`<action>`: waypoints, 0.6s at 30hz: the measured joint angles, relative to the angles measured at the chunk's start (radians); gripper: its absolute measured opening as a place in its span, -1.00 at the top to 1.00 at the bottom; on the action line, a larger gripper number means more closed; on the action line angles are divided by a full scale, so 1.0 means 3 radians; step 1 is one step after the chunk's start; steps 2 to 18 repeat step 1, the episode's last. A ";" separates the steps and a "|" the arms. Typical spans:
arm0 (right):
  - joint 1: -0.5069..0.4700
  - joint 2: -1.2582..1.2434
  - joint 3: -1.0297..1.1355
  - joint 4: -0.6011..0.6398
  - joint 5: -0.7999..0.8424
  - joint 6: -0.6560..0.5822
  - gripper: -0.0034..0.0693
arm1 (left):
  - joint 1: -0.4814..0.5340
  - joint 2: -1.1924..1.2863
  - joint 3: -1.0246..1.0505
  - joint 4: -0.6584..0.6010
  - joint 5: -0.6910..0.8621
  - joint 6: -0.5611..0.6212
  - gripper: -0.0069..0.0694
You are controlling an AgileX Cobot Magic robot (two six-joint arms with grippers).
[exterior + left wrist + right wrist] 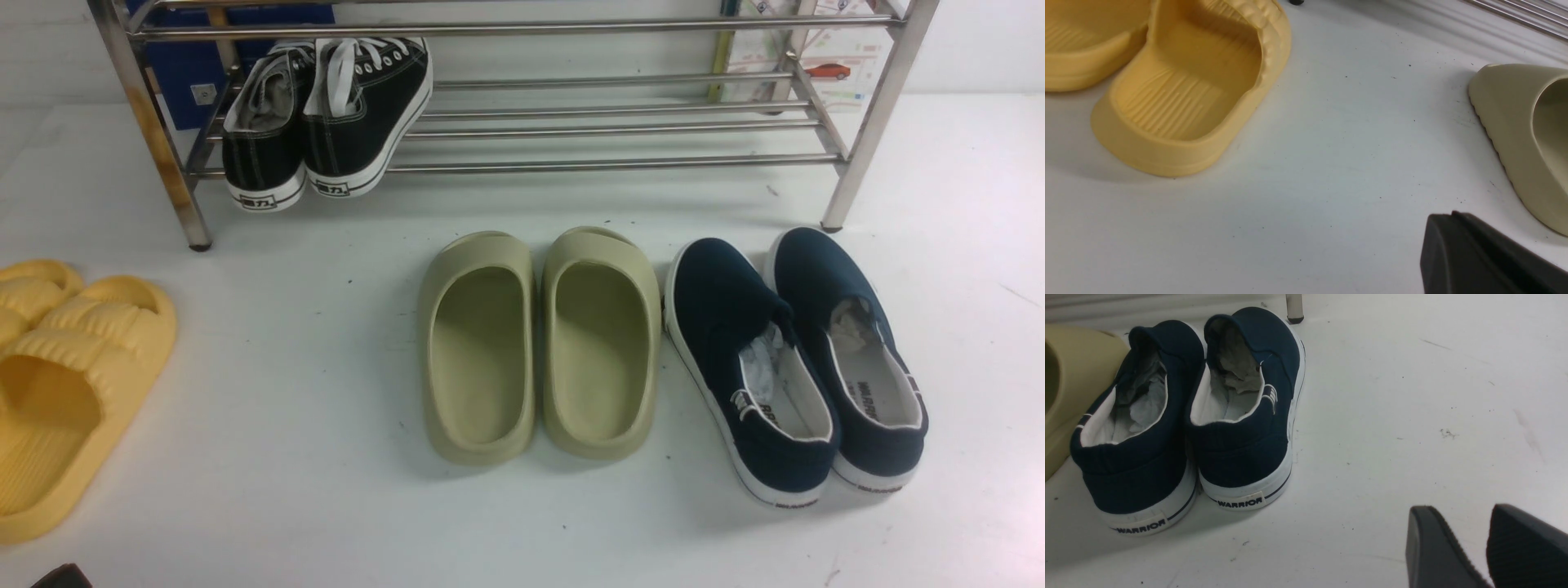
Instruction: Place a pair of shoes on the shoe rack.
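Now the pair of shoes (326, 114) sits on the shoe rack (620, 163) at its left end, heels poking out over the front bar. Bare white floor (286, 425) lies open between yellow slides (65, 384) and olive slides (539, 343). Left gripper (1478, 261) is clamped shut, empty, low over that floor, well apart from the shoes. Right gripper (1482, 547) shows a narrow gap, empty, beside navy slip-ons (1188, 416).

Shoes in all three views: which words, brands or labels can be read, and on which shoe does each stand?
"WARRIOR": white heel tab of one navy canvas slip-on shoe.
"WARRIOR": white heel tab of the other navy slip-on.
Insole print inside the navy slip-ons: blurred, unreadable.
Heel labels on the black canvas lace-up sneakers on the steel tube shoe rack: two characters, too blurred to read.
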 joint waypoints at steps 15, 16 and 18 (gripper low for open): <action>0.0000 0.0000 0.0000 0.0000 0.0000 0.0000 0.25 | 0.0000 0.0000 0.0000 0.0000 0.0000 0.0000 0.80; 0.0000 0.0000 0.0000 0.0000 0.0000 0.0000 0.25 | 0.0000 0.0000 0.0000 0.0000 0.0000 0.0000 0.80; 0.0000 0.0000 0.0000 0.0000 0.0000 0.0000 0.25 | 0.0000 0.0000 0.0000 0.0000 0.0000 0.0000 0.80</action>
